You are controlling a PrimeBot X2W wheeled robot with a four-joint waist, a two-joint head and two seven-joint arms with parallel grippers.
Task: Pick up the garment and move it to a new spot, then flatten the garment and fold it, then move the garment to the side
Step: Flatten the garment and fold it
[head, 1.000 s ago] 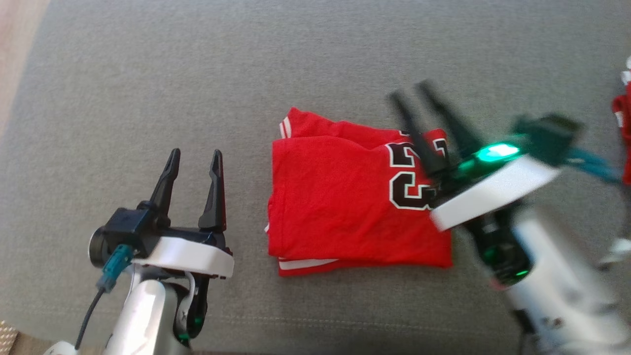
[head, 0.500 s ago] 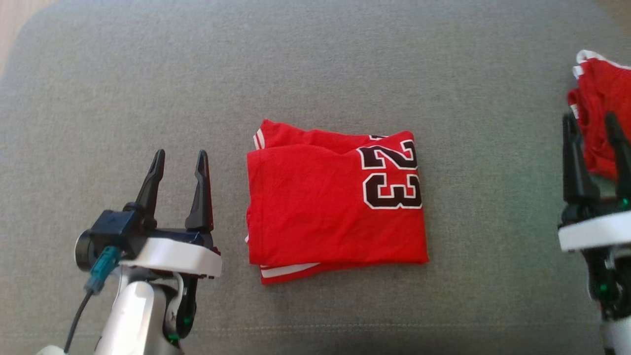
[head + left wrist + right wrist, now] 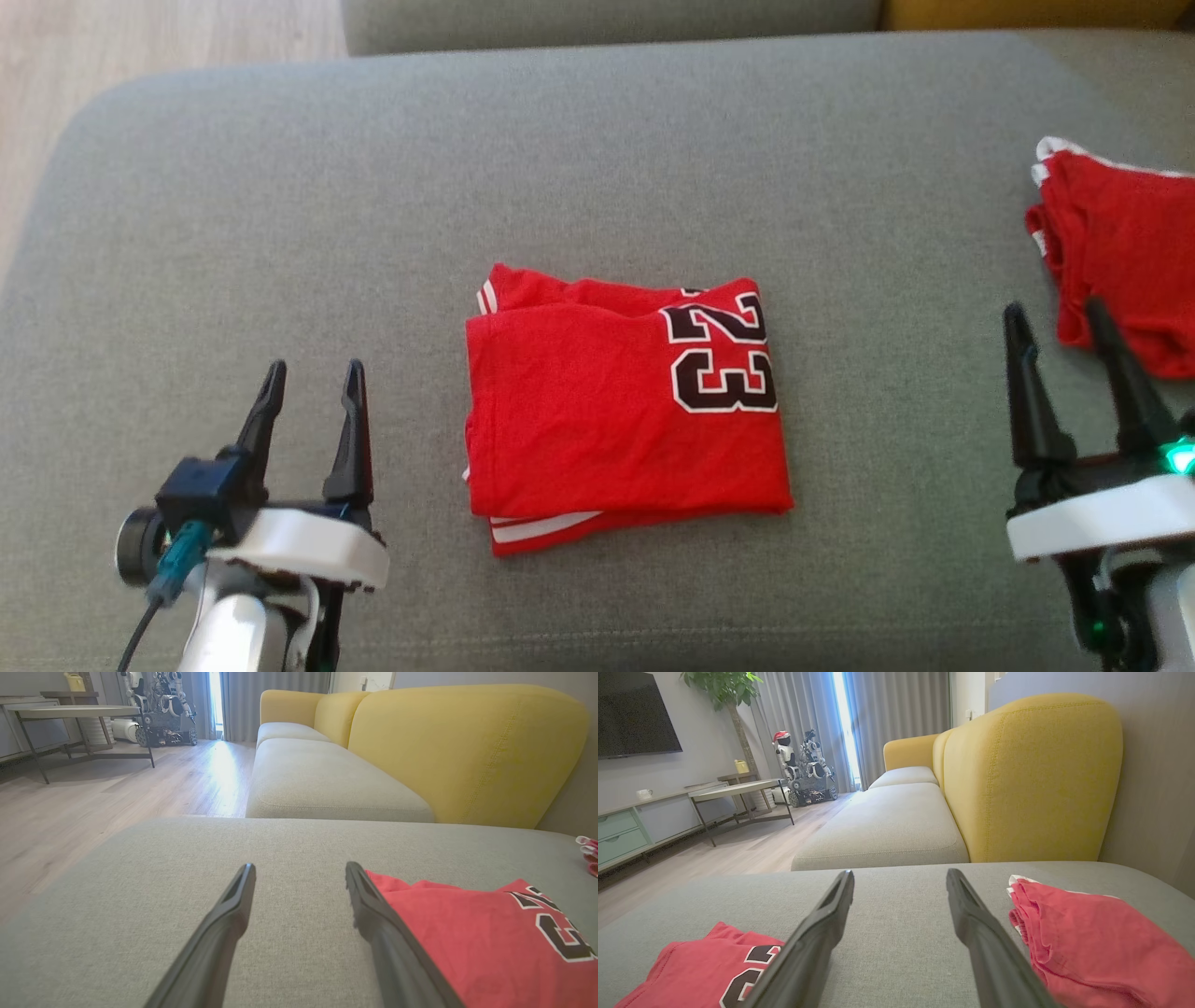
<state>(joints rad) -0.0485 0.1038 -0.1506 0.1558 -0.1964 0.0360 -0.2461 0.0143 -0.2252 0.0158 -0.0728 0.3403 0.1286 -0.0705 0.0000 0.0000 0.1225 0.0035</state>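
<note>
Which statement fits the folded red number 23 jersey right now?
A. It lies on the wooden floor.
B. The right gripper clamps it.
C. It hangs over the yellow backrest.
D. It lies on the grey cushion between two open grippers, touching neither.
D: the jersey lies folded on the grey cushion, the left gripper and right gripper open and clear of it on either side.
</note>
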